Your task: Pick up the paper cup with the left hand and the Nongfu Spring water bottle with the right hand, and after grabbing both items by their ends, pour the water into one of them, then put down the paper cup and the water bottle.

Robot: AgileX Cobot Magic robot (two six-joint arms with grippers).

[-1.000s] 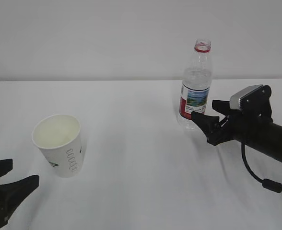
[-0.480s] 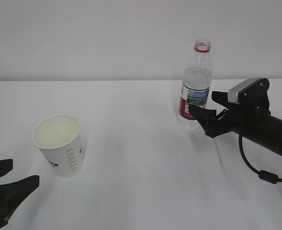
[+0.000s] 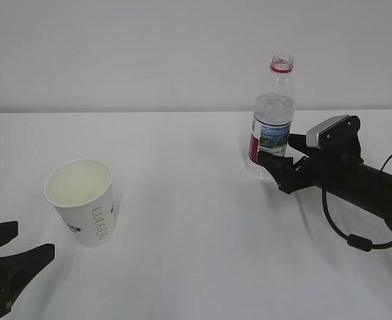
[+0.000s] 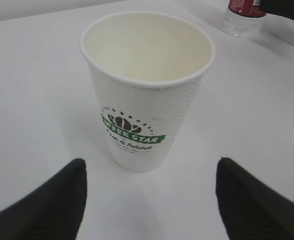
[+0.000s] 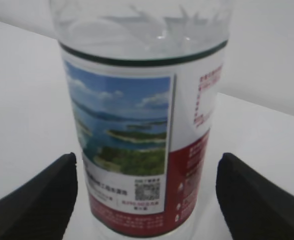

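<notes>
The white paper cup stands upright on the left of the table, and its pale inside looks empty. My left gripper rests open just in front of the cup without touching it. At the back right stands the uncapped Nongfu Spring water bottle, with clear water in it. My right gripper is open, one finger on each side of the bottle's lower label. Gaps show between the fingers and the bottle.
The white table runs back to a plain pale wall. A black cable loops under the right arm. The bottle's base shows at the top right of the left wrist view.
My right gripper has slid left and now has the bottle between its fingers; the jaws stand slightly wider. The left gripper and the cup have not moved.
</notes>
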